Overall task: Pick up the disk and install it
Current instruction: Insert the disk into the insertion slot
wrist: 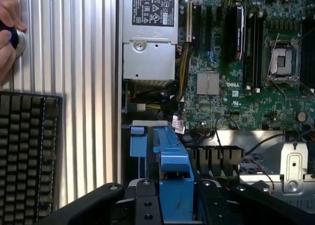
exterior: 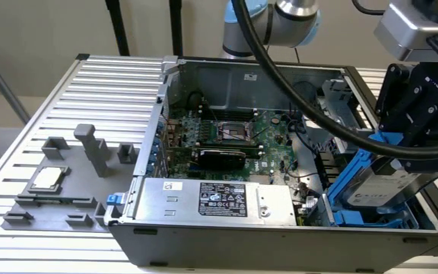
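Found a ribbed metal table (exterior: pixel 112 74) under everything, and on it an open computer case (exterior: pixel 280 242), lid off, taking most of the exterior view. Saw inside the case a green motherboard (exterior: pixel 238 134) lying flat on the bottom of it, and a silver power supply (exterior: pixel 203 198) with a black label along the near wall. Noted the arm's black gripper (exterior: pixel 405 165) over the corner of the case at the exterior view's right, closed on the disk (exterior: pixel 382 191) and holding it by the blue carrier frame. Observed the disk tilted, white label facing the camera, lower end down inside the case among other blue plastic parts (exterior: pixel 360 217) of the drive bay; could not tell whether touching them or seated. Confirmed the same in the wrist view: gripper (wrist: pixel 174 203) with one black finger (wrist: pixel 144 200) pressed on each side of the blue frame of the disk (wrist: pixel 172 161), motherboard (wrist: pixel 246 62) and power supply (wrist: pixel 147 33) beyond. Saw a thick black cable (exterior: pixel 295 97) curving from the arm across the case. Spotted on the table at the exterior view's left a grey fixture (exterior: pixel 67 200), with a small square silver chip (exterior: pixel 48 178) on it, well apart from the disk. Saw on the table near the case, in the wrist view, a black keyboard (wrist: pixel 27 156) and, smaller, a person's hand (wrist: pixel 7 18) on a round knob (wrist: pixel 17 38).
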`<state>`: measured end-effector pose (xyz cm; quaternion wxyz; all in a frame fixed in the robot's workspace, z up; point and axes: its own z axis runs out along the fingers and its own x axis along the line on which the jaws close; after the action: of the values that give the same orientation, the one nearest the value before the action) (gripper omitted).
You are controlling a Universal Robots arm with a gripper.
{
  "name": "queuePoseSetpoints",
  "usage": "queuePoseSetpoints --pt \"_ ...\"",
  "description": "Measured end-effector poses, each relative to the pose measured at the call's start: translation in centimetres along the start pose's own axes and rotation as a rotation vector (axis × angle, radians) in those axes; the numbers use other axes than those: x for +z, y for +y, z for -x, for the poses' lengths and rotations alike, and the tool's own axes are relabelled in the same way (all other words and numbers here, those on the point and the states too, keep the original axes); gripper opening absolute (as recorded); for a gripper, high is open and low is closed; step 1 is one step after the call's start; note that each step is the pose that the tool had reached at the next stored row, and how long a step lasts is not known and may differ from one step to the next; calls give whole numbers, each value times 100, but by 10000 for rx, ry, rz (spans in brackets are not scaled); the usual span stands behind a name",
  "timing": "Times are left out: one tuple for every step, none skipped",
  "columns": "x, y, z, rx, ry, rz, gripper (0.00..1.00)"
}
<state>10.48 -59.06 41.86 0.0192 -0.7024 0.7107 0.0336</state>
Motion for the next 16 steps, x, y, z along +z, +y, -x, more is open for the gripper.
queuePoseSetpoints --pt "14 0 -1 -4 -8 1 0" --pt "28 -1 -2 -11 -13 1 0" --pt "42 -1 -3 -21 -20 2 0" --pt "58 -1 -4 -34 -27 3 0" --pt "72 -1 -5 -49 -34 4 0" --pt "87 -1 -6 -66 -40 6 0" --pt "101 -1 -7 -84 -48 7 0" --pt "116 -2 -9 -105 -54 9 0" --pt "130 -2 -10 -126 -60 10 0" --pt "144 -2 -11 -148 -66 12 0" --pt "159 -3 -12 -175 -71 14 0" --pt "172 -3 -13 -199 -76 16 0" --pt "187 -3 -14 -226 -82 18 0" --pt "201 -3 -15 -252 -86 20 0" --pt "215 -4 -16 -282 -89 23 0" --pt "230 -4 -17 -314 -94 25 0"
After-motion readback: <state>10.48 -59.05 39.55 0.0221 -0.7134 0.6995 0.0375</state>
